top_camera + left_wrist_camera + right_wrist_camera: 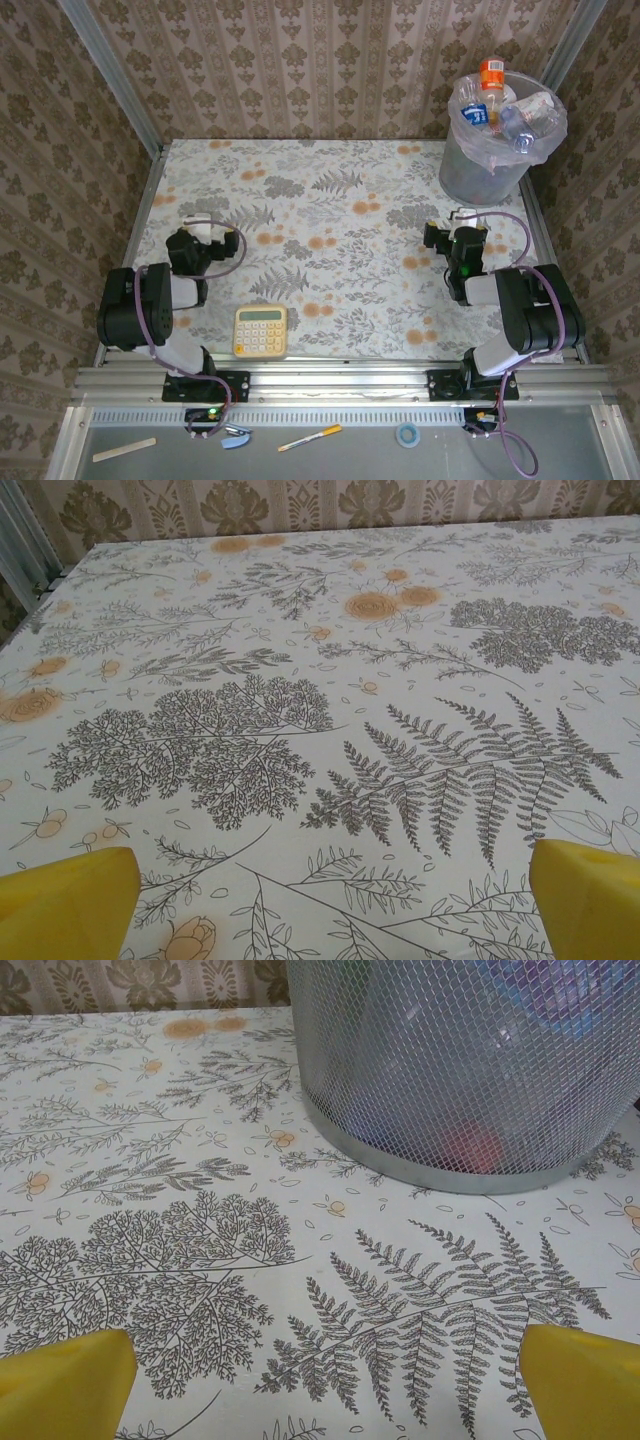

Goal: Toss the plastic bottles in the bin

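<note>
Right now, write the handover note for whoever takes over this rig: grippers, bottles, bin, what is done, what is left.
Left gripper: open, holding nothing, low over the tablecloth on the left side.
Right gripper: open, holding nothing, facing the bin at the far right corner.
Plastic bottles: every one I can see is piled inside the bin's bag liner, an orange-capped one standing highest.
Done: the throwing, as far as these views show.
Left: probably nothing. The yellow calculator at the table's near edge is not part of the job, so leave it there.
</note>
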Tool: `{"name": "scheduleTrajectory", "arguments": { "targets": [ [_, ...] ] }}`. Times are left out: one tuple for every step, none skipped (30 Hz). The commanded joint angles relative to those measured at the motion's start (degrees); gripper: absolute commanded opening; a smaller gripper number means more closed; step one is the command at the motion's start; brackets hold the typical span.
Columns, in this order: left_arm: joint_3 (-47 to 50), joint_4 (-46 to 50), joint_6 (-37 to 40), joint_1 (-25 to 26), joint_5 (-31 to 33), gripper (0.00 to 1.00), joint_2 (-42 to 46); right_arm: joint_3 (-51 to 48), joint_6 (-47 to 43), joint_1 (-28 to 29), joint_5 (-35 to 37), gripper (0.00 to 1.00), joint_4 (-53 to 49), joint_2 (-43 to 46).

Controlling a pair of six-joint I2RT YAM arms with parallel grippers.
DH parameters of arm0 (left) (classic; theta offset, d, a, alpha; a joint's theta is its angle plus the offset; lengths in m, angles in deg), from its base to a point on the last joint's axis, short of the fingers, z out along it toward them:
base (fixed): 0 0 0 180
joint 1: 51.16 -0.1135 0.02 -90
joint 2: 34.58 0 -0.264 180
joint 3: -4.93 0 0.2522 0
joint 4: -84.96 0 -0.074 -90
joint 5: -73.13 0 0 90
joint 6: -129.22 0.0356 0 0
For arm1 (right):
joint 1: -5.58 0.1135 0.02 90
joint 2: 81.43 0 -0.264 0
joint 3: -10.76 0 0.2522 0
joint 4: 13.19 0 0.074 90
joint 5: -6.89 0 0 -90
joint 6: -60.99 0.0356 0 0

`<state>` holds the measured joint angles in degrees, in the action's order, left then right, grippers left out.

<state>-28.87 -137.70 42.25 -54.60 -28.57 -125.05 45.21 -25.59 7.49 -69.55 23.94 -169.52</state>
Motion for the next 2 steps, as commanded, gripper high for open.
{"name": "scheduleTrajectory", "arguments": {
  "targets": [
    [-1.0, 0.4, -0.7, 0.2, 0.5, 1.00, 1.1, 0.9, 1.1, 0.2, 1.2, 1.00, 1.2, 0.5],
    [-0.9, 0.4, -0.7, 0.1, 0.5, 1.00, 1.1, 0.9, 1.1, 0.3, 1.4, 1.00, 1.1, 0.5]
  ]
}}
